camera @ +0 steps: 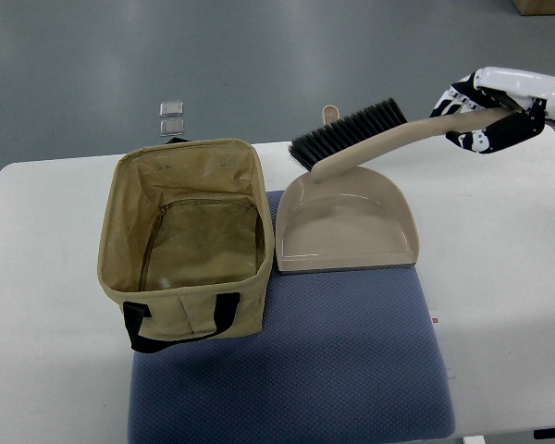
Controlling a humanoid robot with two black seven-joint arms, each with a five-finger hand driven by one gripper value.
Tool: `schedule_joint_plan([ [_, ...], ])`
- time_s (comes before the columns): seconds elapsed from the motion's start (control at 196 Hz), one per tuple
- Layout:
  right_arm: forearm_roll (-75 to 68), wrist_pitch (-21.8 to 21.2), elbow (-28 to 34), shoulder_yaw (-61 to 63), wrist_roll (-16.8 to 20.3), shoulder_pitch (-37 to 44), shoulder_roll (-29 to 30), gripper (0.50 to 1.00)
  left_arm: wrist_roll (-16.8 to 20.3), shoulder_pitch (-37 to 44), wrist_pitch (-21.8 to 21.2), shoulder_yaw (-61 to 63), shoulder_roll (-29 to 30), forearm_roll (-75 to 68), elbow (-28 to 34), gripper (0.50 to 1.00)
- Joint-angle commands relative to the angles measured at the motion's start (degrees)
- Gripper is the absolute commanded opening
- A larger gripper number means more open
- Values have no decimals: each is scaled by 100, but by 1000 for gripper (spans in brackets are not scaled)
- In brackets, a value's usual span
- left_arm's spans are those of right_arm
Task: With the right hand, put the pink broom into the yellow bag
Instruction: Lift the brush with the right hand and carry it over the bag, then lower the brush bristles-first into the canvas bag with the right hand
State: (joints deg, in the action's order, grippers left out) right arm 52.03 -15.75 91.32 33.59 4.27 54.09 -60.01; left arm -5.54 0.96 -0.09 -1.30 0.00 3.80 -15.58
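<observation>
The broom (370, 139) is clasped by its handle in the right hand (486, 116) and held above the dustpan (347, 227); transfer into the bag (185, 240) remains outstanding.

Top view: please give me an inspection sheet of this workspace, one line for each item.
Surface: white table with a blue mat on it.
Job's things: brush lifted above the dustpan, bristles up; open bag on the mat's left, empty inside.
Clutter: two small clear pieces on the floor beyond the table.
Hands: right hand grips the brush handle; left not in view.
Cables: nothing seen.
Surroundings: grey floor; a box corner at top right.
</observation>
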Motion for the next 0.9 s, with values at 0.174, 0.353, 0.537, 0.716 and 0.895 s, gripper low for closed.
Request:
schedule_joint_plan([
  [0.174,-281,-139,-448,-397,162,1042,631,500,0,1,0,7,0,7,-24,1000],
  [0.353,-246,-130,-1028,-1672,153,2229,1405,500,0,1,0,-2,0,16,-15,1000],
  [0.537,-220,-130,-1934,-2498,145,2958,2706,500,0,1,0,-11,0,24,-15,1000],
  [0.716,-123,-148,-2944,-2867,136,3125,3936,500,0,-8,0,-2,0,16,-33,1000],
  [0.895,290,-148,-3595,-3140,101,3116,4736,500,0,-8,0,-11,0,16,-24,1000],
])
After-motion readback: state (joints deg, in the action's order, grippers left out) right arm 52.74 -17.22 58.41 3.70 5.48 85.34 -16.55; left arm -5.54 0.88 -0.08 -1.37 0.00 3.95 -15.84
